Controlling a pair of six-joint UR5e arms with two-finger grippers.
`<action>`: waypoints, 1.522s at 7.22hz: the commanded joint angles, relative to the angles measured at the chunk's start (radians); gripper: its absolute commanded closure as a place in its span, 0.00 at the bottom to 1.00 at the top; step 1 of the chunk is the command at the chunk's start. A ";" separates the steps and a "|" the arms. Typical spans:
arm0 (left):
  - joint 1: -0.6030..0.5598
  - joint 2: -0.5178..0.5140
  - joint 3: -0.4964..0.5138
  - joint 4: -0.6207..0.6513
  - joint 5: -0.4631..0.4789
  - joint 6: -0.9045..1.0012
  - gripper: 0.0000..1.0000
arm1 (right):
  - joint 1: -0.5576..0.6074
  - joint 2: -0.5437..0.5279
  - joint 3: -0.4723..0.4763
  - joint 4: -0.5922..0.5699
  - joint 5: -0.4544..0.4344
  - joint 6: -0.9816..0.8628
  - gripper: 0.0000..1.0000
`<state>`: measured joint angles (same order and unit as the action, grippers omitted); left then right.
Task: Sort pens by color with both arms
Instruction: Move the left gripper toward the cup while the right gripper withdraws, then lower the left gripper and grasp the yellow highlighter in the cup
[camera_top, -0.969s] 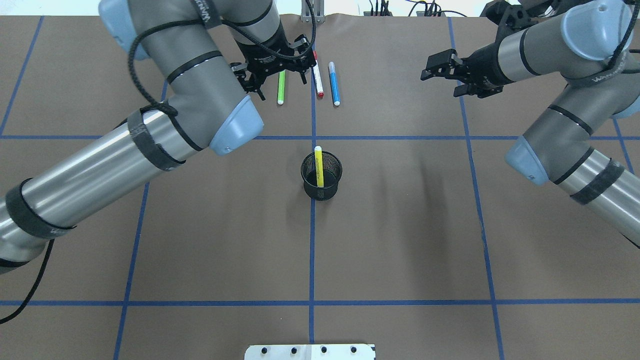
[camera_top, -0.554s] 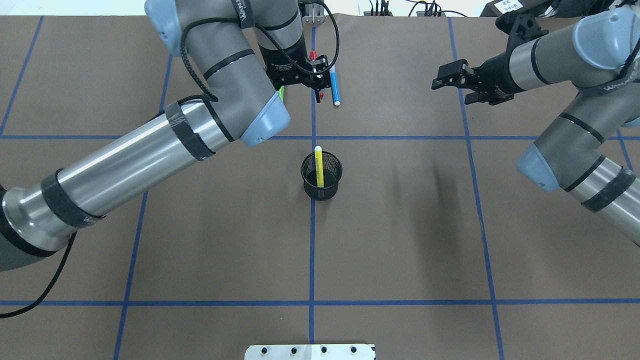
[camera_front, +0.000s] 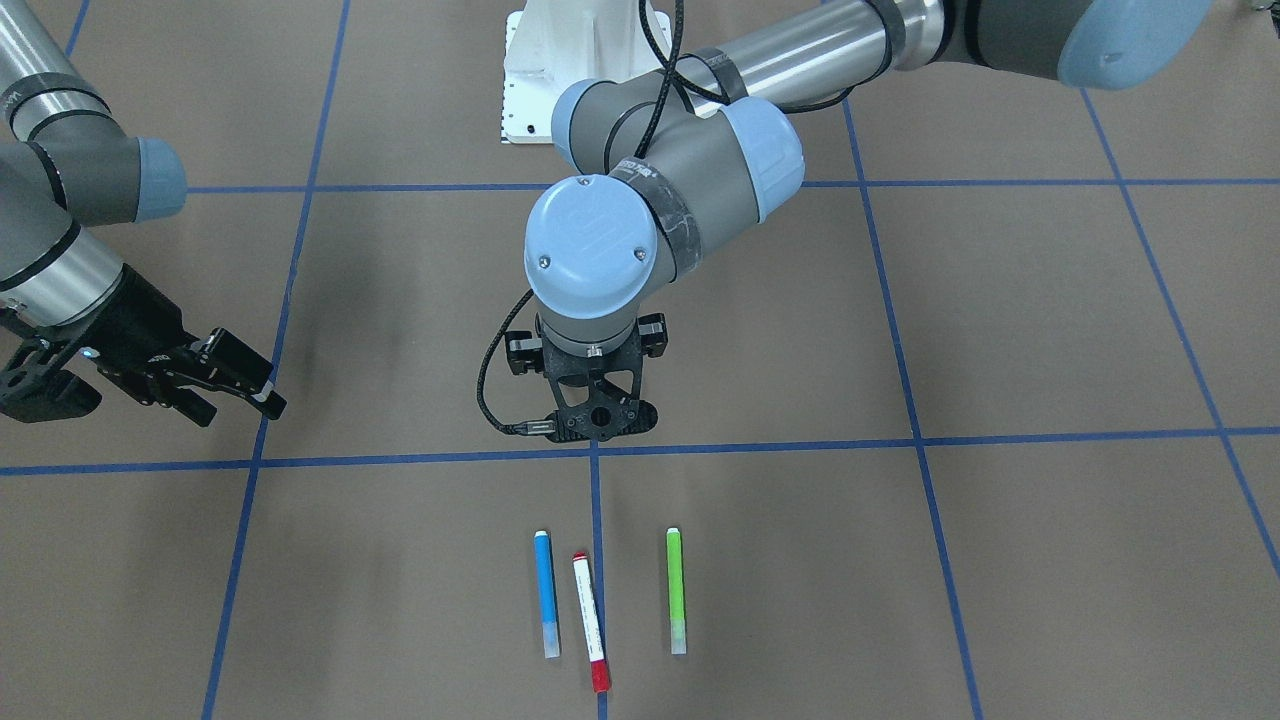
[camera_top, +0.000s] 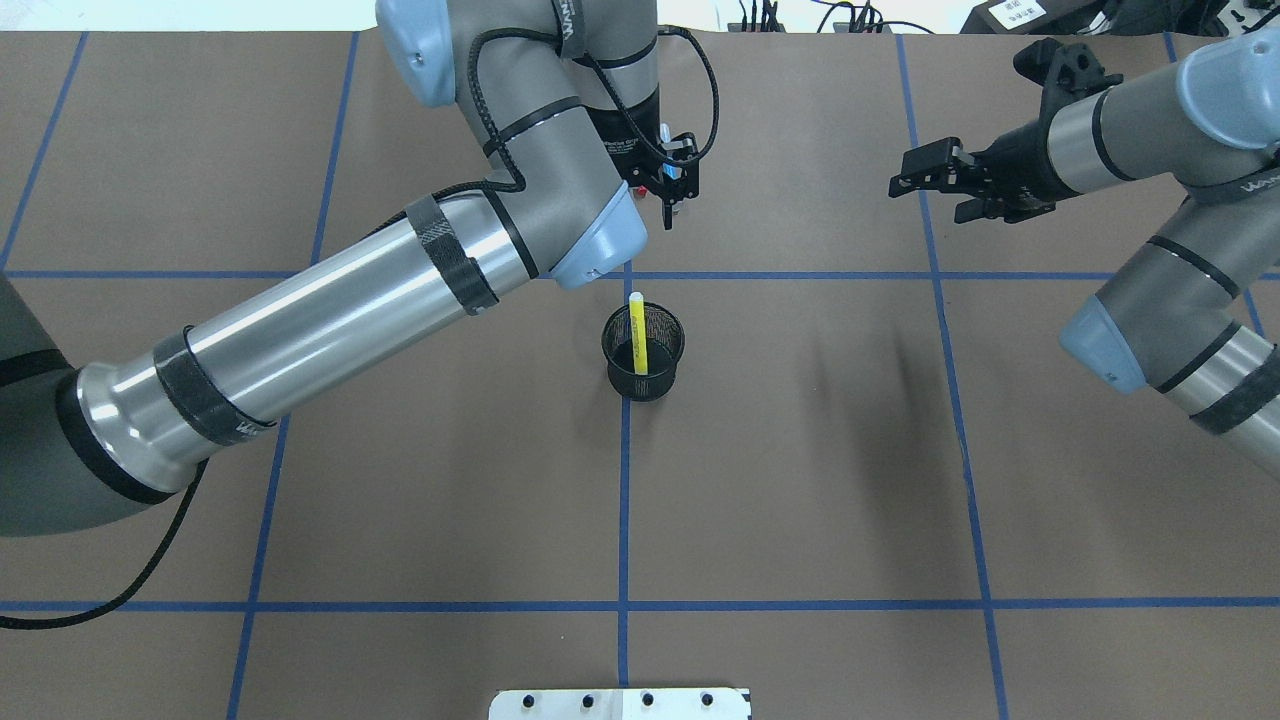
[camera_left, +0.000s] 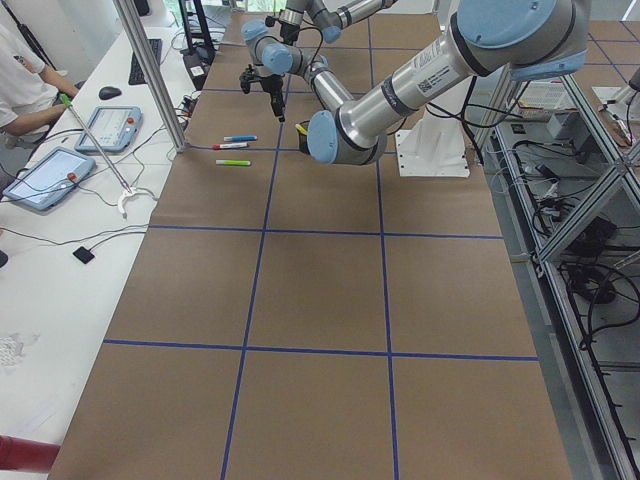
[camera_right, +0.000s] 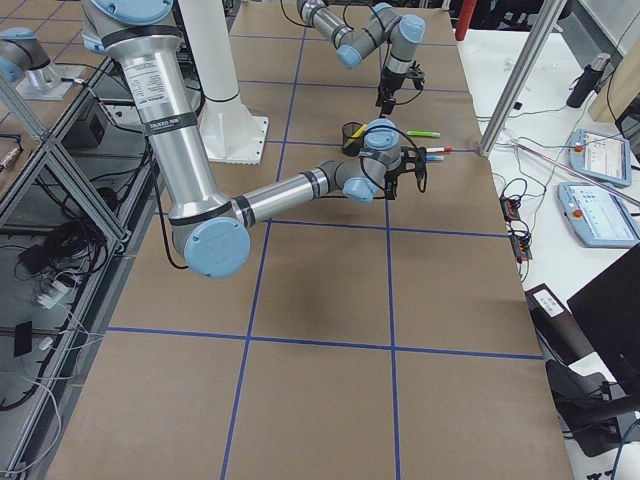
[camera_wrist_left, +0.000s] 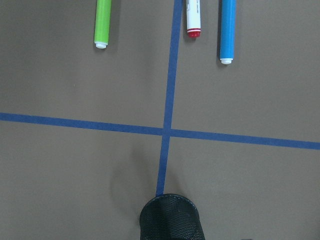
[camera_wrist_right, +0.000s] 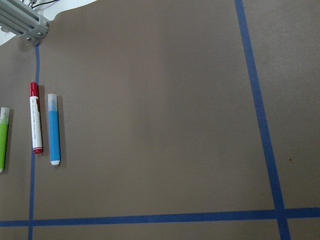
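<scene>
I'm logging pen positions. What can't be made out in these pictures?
Overhead: the left arm covers the green pen, the red-ended pen and most of the blue pen.
Front-facing: that arm's wrist hides the mesh cup and yellow pen.
Left wrist: top edge cuts all three pens; bottom edge cuts the mesh cup.
Left gripper: open or shut unclear in every view.

Table (camera_top: 800, 480): brown, blue grid
Cup (camera_top: 668, 372): black mesh
Cup's pen (camera_top: 637, 335): yellow
Middle pen (camera_front: 590, 620): white (red ends)
Flanking pens: blue pen (camera_front: 545, 590), lime pen (camera_front: 676, 588)
</scene>
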<state>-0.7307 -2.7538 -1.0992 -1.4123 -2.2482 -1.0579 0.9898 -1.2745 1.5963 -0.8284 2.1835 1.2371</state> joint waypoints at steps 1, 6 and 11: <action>0.034 0.017 0.005 0.006 -0.039 -0.001 0.29 | 0.004 -0.011 -0.001 0.000 0.007 -0.008 0.00; 0.050 0.029 0.021 -0.008 -0.083 -0.013 0.31 | 0.001 -0.011 -0.003 0.000 0.002 -0.008 0.00; 0.050 0.031 0.056 -0.076 -0.074 -0.013 0.43 | 0.001 -0.012 -0.007 0.000 -0.001 -0.008 0.00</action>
<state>-0.6812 -2.7230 -1.0545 -1.4633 -2.3246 -1.0694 0.9912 -1.2870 1.5910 -0.8283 2.1842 1.2287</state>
